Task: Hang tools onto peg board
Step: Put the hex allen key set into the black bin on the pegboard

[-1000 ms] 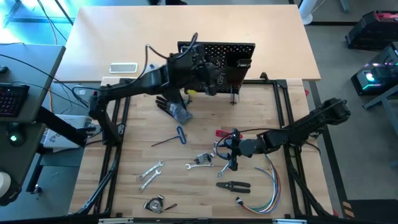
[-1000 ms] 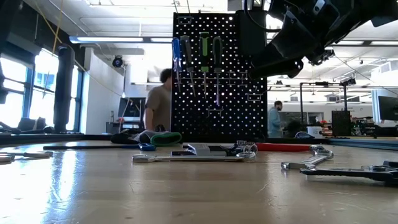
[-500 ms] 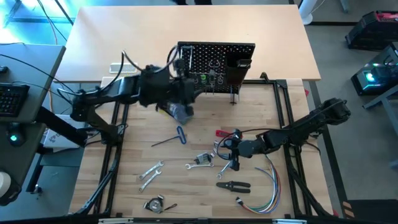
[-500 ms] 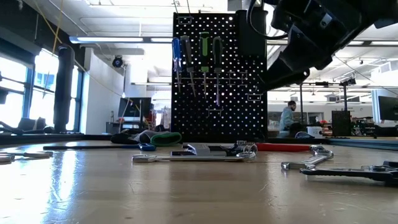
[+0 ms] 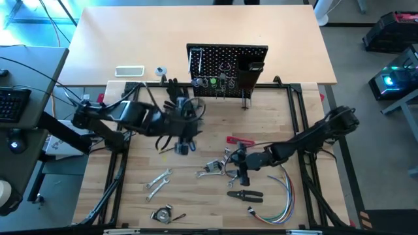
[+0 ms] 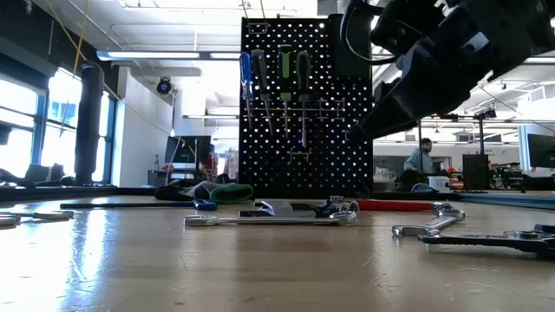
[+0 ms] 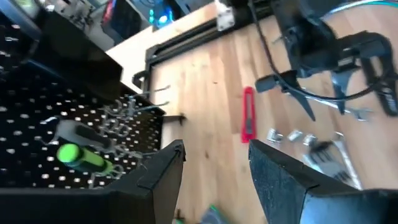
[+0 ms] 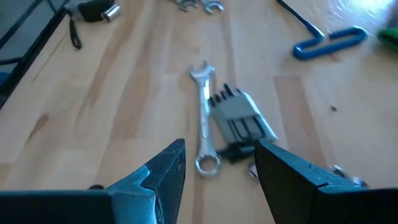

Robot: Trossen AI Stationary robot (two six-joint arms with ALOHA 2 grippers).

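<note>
The black peg board stands upright at the table's far side, with screwdrivers hanging from its hooks. My left gripper hovers open and empty in front of it, above the black glove and the blue-handled hex key. My right gripper is open and empty, tilted down over a silver wrench and a grey folding tool that lie flat on the table. A red-handled tool, two more wrenches and black pliers also lie flat.
A bundle of coloured wires lies at the near right, and a small round tool by the near edge. A black box bin sits on the peg board's right side. Black frame rails border the wooden table. A person shows in the room beyond.
My left gripper has swung away from the peg board toward the table's near and left side, sinking a little and tipping downward, open all the while. My right gripper has sunk slightly toward the wrench. The tools have kept their places.
</note>
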